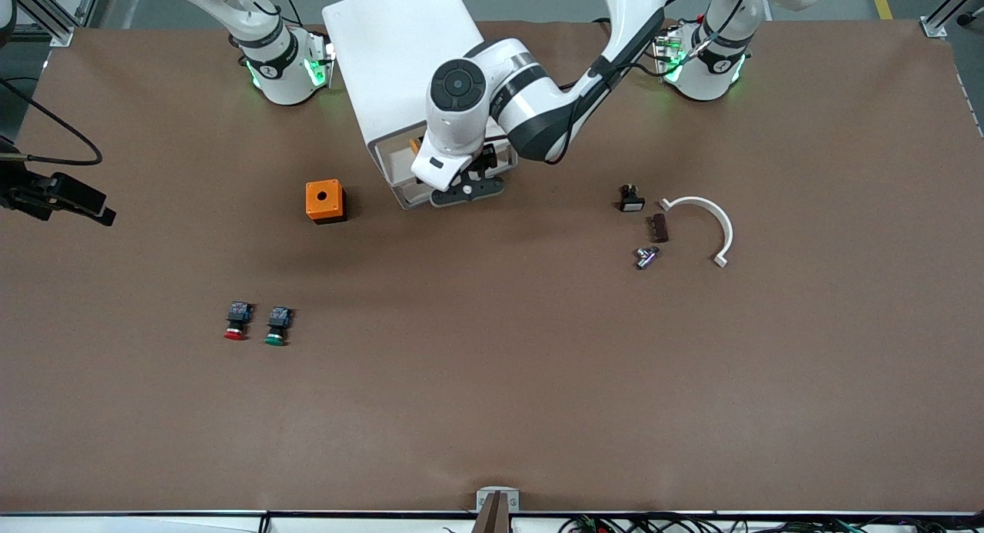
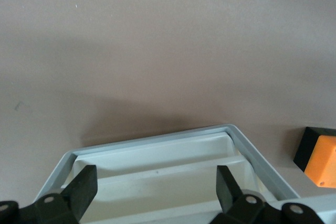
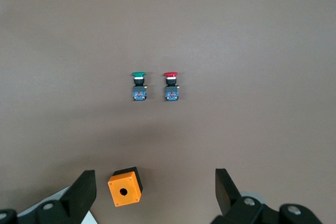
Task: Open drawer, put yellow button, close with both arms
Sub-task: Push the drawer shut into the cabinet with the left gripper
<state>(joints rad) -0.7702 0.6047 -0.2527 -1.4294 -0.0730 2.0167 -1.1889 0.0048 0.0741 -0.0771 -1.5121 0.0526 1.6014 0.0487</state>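
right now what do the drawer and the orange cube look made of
Drawer: likely plastic, smooth matte white, with moulded rims and rounded corners. Orange cube: probably plastic too, with a flat bright orange top, a clean round hole and a black base; possibly printed, but that cannot be told.

drawer: shallow white tray, uppermost in the cabinet front, pulled out, upright.
yellow button: small orange-yellow speck inside the open drawer, largely hidden; pose indiscernible.

Left arm over drawer; orange cube beside cabinet.
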